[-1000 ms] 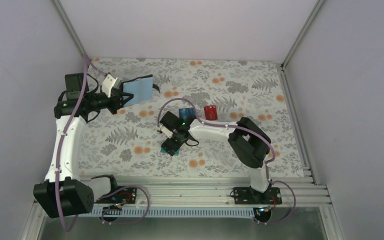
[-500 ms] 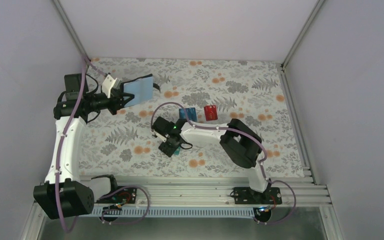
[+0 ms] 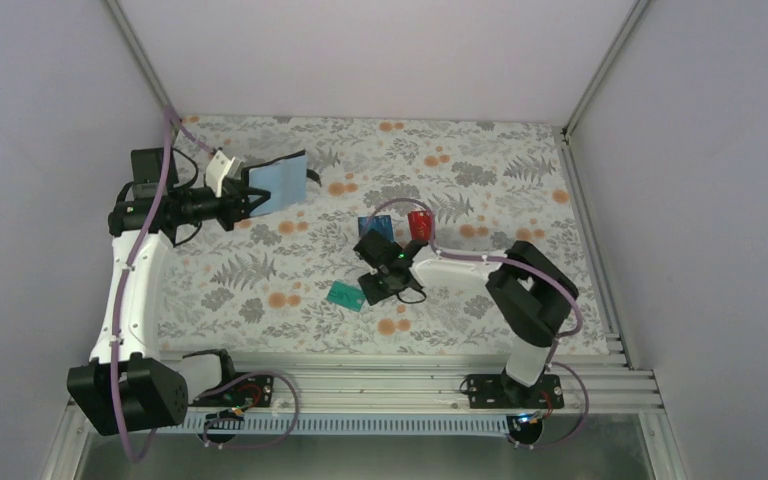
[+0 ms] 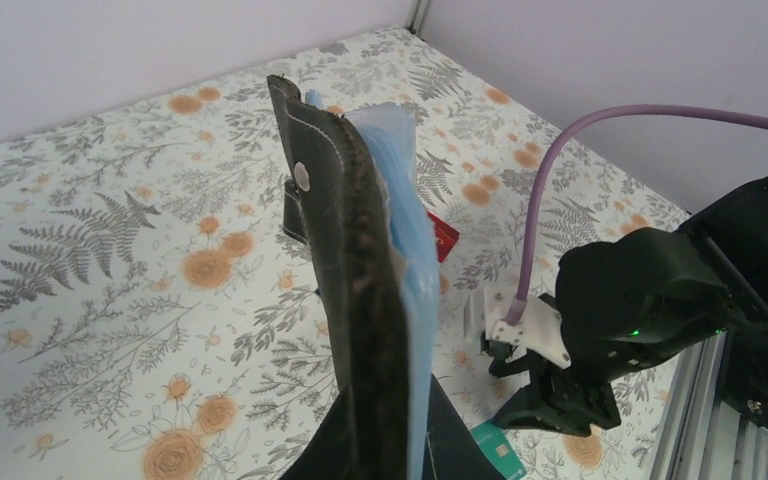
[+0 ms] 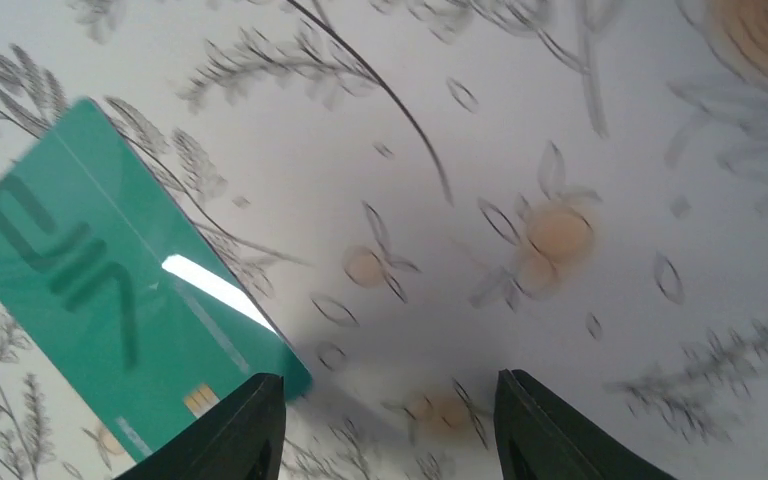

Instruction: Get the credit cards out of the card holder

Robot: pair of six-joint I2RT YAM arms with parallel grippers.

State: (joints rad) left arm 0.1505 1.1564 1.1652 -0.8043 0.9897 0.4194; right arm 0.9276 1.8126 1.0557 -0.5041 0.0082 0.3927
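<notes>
My right tool [image 5: 388,385] half-open, empty; teal card [image 5: 110,300] flat on counter [image 5: 580,150]. Lift straight up, no dragging. My left tool [image 3: 248,201] clamps card holder [image 3: 282,181].

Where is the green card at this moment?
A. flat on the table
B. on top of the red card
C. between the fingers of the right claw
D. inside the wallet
A: the green card lies flat on the table, beside the right claw, which has only bare table in its gap.
</notes>
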